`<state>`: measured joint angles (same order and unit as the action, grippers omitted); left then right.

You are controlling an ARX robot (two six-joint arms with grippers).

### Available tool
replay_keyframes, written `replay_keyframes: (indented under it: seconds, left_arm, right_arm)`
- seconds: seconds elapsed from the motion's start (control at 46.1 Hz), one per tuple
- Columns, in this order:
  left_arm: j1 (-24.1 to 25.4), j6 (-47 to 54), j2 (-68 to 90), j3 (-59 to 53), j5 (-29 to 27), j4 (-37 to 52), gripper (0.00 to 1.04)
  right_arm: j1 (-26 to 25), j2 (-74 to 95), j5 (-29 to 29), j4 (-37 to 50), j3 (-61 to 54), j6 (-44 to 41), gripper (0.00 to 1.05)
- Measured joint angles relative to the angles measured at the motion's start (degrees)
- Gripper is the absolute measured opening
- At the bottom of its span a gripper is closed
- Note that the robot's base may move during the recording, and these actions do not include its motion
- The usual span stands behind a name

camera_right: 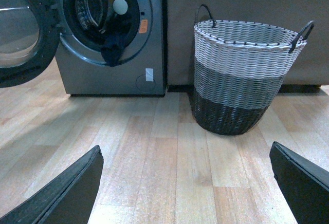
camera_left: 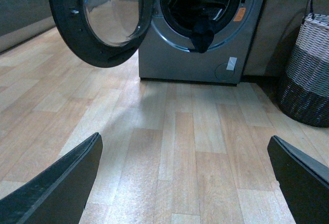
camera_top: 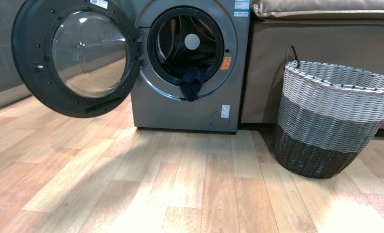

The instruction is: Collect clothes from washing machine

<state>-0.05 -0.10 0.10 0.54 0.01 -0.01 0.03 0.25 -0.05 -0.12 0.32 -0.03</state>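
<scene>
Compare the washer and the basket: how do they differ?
The washer is smooth silver-grey; the basket is woven, banded white, grey and black. The washer opens in front, door swung wide; the basket opens on top. A dark garment hangs from the washer; the basket shows none. Both stand on the floor.

Dark navy clothes (camera_top: 192, 83), silver-grey washing machine (camera_top: 180, 109), white-grey-black woven basket (camera_top: 328, 121).

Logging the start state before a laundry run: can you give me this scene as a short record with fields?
washing machine: silver-grey front loader
door: swung wide open, to the left in the front view
clothes: dark garment hanging out over the lower edge of the opening
basket: woven, right of the machine, contents not visible
left gripper: open, empty
right gripper: open, empty
</scene>
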Motion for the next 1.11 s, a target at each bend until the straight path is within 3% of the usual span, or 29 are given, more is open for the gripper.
replay_keyframes:
  seconds: [1.106]
  left_arm:
    - [0.0,0.0,0.0,0.0,0.0,0.0,0.98]
  right_arm:
    - [0.0,0.0,0.0,0.0,0.0,0.0,0.97]
